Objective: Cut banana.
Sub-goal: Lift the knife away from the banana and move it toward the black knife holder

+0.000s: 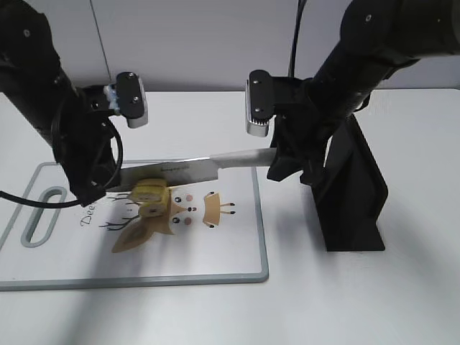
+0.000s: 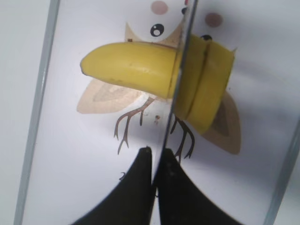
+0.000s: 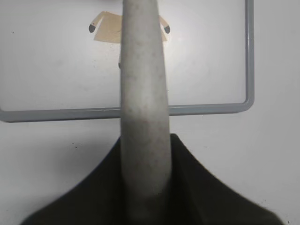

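The yellow banana (image 1: 149, 192) lies on the white cutting board (image 1: 230, 251) over a deer print. In the left wrist view the knife blade (image 2: 180, 70) stands edge-on in the banana (image 2: 131, 68), with a thick cut part (image 2: 208, 79) to its right. The knife (image 1: 180, 171) lies level across the board. My right gripper (image 1: 277, 162) is shut on its pale handle (image 3: 143, 93), and it shows in the right wrist view (image 3: 145, 183). My left gripper (image 1: 97, 190) is shut on the blade's tip end, its fingers (image 2: 154, 159) pinching the thin blade.
A black knife stand (image 1: 352, 201) stands on the table right of the board, under the right arm. The board's grey rim (image 3: 206, 109) runs below the handle. The board has a handle slot (image 1: 43, 215) at its left end.
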